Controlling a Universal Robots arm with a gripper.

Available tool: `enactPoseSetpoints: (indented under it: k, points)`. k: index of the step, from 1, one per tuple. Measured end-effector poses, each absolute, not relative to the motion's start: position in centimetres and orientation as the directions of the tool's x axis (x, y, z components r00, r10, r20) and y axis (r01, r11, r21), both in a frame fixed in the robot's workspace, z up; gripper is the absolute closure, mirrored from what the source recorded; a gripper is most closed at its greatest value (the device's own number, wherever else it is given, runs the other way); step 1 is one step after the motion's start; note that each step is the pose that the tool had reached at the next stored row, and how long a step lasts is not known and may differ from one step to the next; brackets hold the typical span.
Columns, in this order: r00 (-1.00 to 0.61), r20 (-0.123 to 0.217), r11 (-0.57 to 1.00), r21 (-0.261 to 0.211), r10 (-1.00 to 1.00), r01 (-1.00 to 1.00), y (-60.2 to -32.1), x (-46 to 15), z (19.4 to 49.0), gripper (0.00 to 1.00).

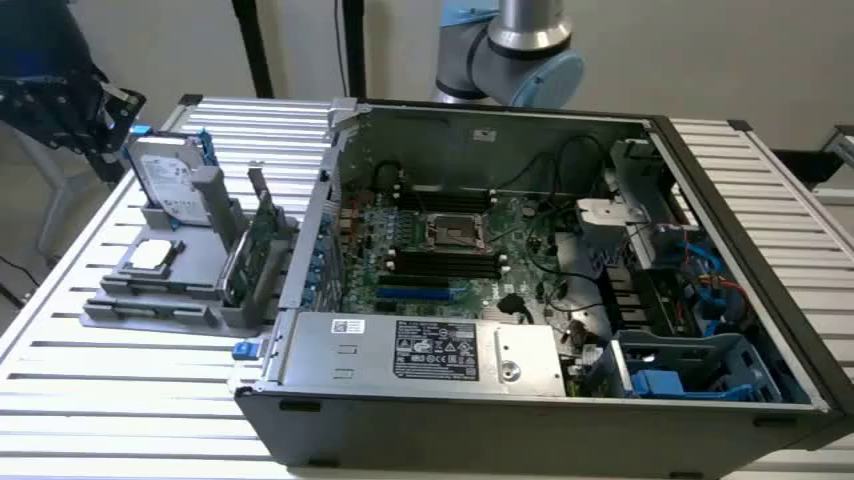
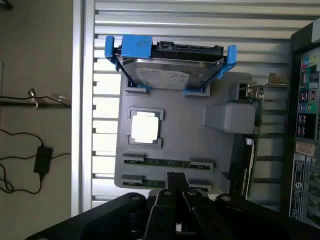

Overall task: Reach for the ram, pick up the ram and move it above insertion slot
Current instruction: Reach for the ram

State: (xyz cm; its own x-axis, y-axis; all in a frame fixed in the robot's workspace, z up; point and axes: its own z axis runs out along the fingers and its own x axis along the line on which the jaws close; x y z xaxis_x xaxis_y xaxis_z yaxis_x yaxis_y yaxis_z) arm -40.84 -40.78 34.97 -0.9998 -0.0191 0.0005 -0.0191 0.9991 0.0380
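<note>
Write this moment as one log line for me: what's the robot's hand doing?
hand: over grey holder | ram: seated in holder close to hand, not lifted | computer case: open

You see the table (image 1: 120,400) as ribbed bare metal with a dull silver sheen. The holder (image 2: 175,140) looks like smooth, matt grey plastic. The hard drive (image 2: 170,75) has a shiny metal face, and its rails (image 2: 135,46) are glossy blue plastic. The ram (image 2: 167,163) is green circuit board with a flat, unpolished look. The gripper (image 2: 176,182) reads as matt black. The computer case (image 1: 534,440) is dull grey sheet metal, and its power supply (image 1: 427,350) is brighter metal bearing a paper-like label.
</note>
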Motion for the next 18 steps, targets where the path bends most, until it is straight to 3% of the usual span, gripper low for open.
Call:
enactPoseSetpoints:
  k: [18]
  points:
    - [-1.0, 0.001, 0.999, 0.038, -0.019, -0.019, -41.53, -40.76, 34.93, 0.89]
